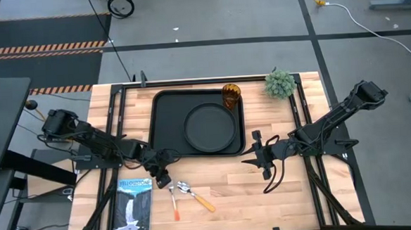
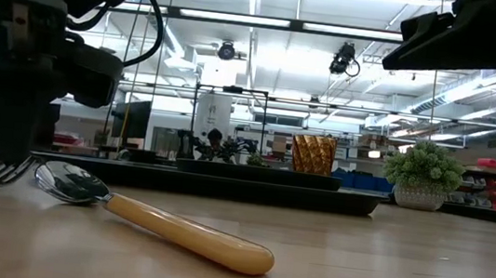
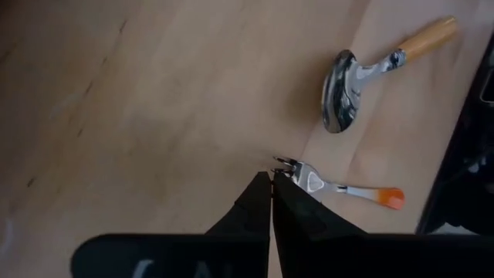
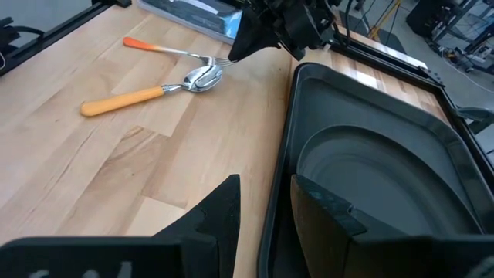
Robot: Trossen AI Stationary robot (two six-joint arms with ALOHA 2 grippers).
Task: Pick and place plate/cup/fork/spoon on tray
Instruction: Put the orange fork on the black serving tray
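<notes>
The black tray (image 1: 165, 124) lies at the table's middle far side. The round black plate (image 1: 210, 127) lies in it, and the amber cup (image 1: 231, 95) stands at its far right corner. The fork (image 1: 174, 202) and the spoon (image 1: 196, 197) lie flat on the wood near the front edge, their heads close together. My left gripper (image 3: 272, 184) is shut, pointing down, with its tip right at the fork's tines (image 3: 292, 167). My right gripper (image 4: 266, 202) is open and empty, by the tray's near right corner (image 4: 287, 116). My left gripper's shut fingertips (image 3: 262, 193) stand right beside the free ends of the fork's tines (image 3: 282, 164), coming from above. I cannot tell whether they touch. The fork lies flat on the table.
A small potted plant (image 1: 280, 83) stands at the far right of the table. A blue printed packet (image 1: 135, 204) lies at the near left, beside the fork. Bare wood lies right of the spoon along the front edge.
</notes>
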